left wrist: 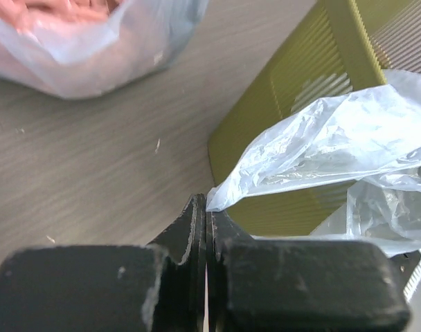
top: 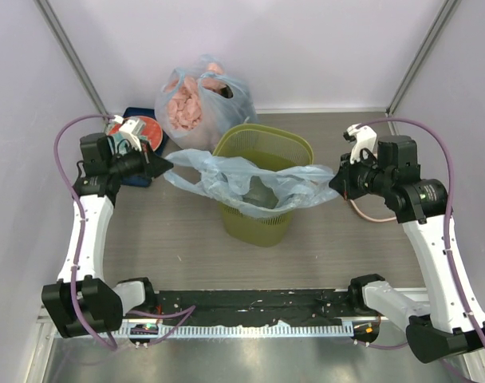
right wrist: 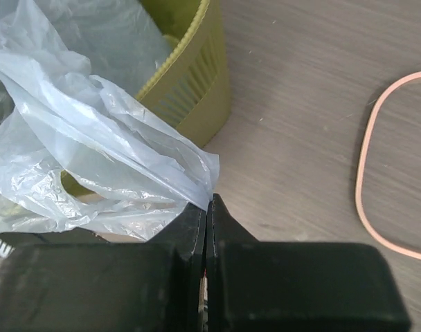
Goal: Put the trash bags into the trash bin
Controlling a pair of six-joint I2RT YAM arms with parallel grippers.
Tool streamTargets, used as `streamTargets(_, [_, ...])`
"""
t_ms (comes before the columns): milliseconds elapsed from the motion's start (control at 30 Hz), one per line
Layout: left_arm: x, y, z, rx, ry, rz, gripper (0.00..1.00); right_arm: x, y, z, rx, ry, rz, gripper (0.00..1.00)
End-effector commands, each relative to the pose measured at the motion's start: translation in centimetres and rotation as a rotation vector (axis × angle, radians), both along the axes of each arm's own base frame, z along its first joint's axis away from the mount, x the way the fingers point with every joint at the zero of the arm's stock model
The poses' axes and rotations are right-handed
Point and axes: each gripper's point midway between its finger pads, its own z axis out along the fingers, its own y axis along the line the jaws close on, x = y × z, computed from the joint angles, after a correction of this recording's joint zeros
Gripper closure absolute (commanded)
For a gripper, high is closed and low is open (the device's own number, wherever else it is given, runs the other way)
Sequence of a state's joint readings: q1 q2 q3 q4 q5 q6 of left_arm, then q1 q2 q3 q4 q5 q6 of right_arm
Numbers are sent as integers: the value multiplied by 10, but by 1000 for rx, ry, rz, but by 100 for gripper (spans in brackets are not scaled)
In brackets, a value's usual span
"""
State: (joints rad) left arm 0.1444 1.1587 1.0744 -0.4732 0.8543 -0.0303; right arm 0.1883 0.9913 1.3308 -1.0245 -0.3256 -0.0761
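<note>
over bin (top: 257, 225), trash bag (top: 226, 171) pinched between left claw (top: 167, 165), right claw (top: 336, 180)

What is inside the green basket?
The middle of the thin, crinkly light-blue plastic bag sags into the olive-green mesh plastic bin. The bag covers the bin's bottom, so anything beneath cannot be seen.

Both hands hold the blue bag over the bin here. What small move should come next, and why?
Probably bring both hands inward and down. The left hand and right hand each pinch one end of the trash bag, stretched across the trash bin, its middle only sagging into the opening.
</note>
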Motion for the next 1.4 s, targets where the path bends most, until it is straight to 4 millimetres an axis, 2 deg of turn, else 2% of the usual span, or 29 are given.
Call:
streamTargets(0, [30, -1, 37, -43, -169, 2, 100, 33, -12, 30, -32, -165, -70, 99])
streamTargets(133, [48, -1, 31, -34, -135, 41, 100, 46, -18, 23, -47, -154, -115, 99])
streamTargets(233, [55, -10, 23, -18, -110, 35, 100, 59, -24, 24, -55, -164, -161, 98])
streamTargets(300, [51, -26, 19, -9, -96, -13, 100, 66, -23, 20, -45, -143, -171, 97])
streamTargets(333, [48, -31, 15, 5, -72, -22, 100, 67, -22, 21, -41, -141, -170, 95])
streamTargets(400, [40, -44, 14, 18, -70, -63, 98, 67, -20, 19, -29, -130, -159, 79])
streamTargets(467, [31, -44, 16, 28, -53, -77, 76, 68, -19, 22, -27, -138, -152, 62])
streamTargets(500, [29, -41, 17, 66, -75, -84, 68, 69, -21, 25, -34, -148, -164, 59])
streamTargets(533, [23, -37, 16, 82, -47, -72, 56, 70, -22, 28, -38, -158, -162, 56])
streamTargets(567, [24, -34, 27, 111, -87, -79, 50, 71, -22, 31, -43, -168, -155, 53])
streamTargets(600, [23, -31, 33, 128, -103, -78, 44, 72, -22, 34, -46, -175, -154, 46])
streamTargets(633, [19, -28, 35, 161, -114, -91, 37, 72, -21, 41, -49, -195, -141, 45])
streamTargets(667, [18, -27, 51, 175, -152, -104, 35, 72, -20, 42, -52, -199, -128, 43])
streamTargets(733, [9, -25, 55, 227, -168, -153, 29, 71, -18, 50, -51, -212, -105, 36])
streamTargets(767, [5, -27, 69, 234, -205, -179, 28, 70, -16, 51, -62, -216, -74, 33])
streamTargets(800, [1, -27, 71, 251, -223, -205, 27, 65, -14, 50, -67, -203, -46, 27])
streamTargets(833, [-6, -28, 71, 275, -237, -250, 27, 63, -10, 57, -62, -216, -19, 24])
streamTargets(867, [-9, -30, 78, 280, -265, -269, 27, 62, -9, 59, -77, -225, 11, 21])
streamTargets(900, [-12, -33, 82, 275, -285, -294, 27, 59, -8, 55, -84, -203, 33, 21])
streamTargets(933, [-14, -35, 83, 270, -290, -310, 27, 58, -7, 63, -85, -219, 47, 20])
streamTargets(967, [-12, -37, 87, 284, -320, -336, 27, 53, -3, 62, -92, -210, 95, 20])
streamTargets(1133, [-10, -59, 86, 330, -360, -463, 32, 42, 7, 73, -97, -225, 215, 19])
streamTargets(1267, [-2, -73, 87, 362, -397, -507, 33, 41, 4, 75, -135, -233, 231, 20])
streamTargets(1333, [0, -82, 81, 393, -412, -543, 35, 41, 0, 69, -162, -226, 230, 28])
streamTargets(1367, [1, -84, 79, 406, -413, -551, 35, 42, -2, 68, -168, -227, 221, 40])
